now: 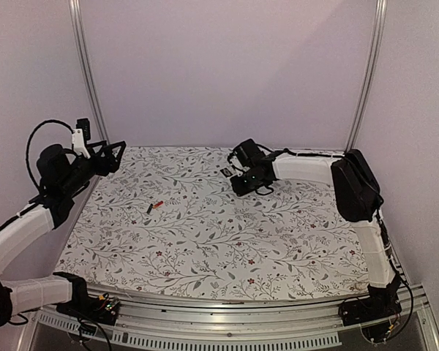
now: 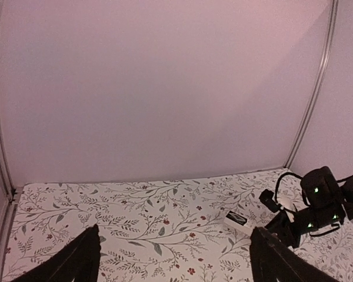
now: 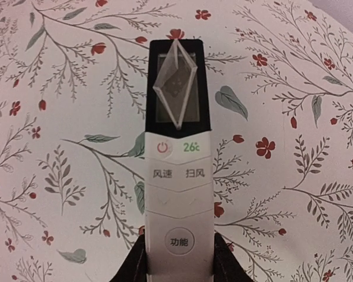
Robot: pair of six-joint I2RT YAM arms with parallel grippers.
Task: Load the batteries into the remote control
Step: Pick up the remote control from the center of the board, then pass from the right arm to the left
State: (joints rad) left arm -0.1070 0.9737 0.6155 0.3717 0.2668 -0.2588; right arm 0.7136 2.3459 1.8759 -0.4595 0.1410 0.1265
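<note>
The remote control (image 3: 177, 176), a white bar with a black display at its far end, lies face up on the floral cloth at the back middle of the table (image 1: 225, 172). My right gripper (image 3: 177, 264) is lowered over its near end, with one black finger pressed against each long side. From the left wrist view the remote control (image 2: 238, 221) shows just beyond that arm. Two batteries (image 1: 154, 207), one black and one red, lie close together on the cloth left of centre. My left gripper (image 1: 111, 156) hangs open and holds nothing, raised above the table's back left corner.
A floral cloth (image 1: 227, 241) covers the whole table. Pale walls and two aluminium posts (image 1: 88, 80) close off the back and sides. The right arm's black elbow (image 1: 357, 186) stands over the right edge.
</note>
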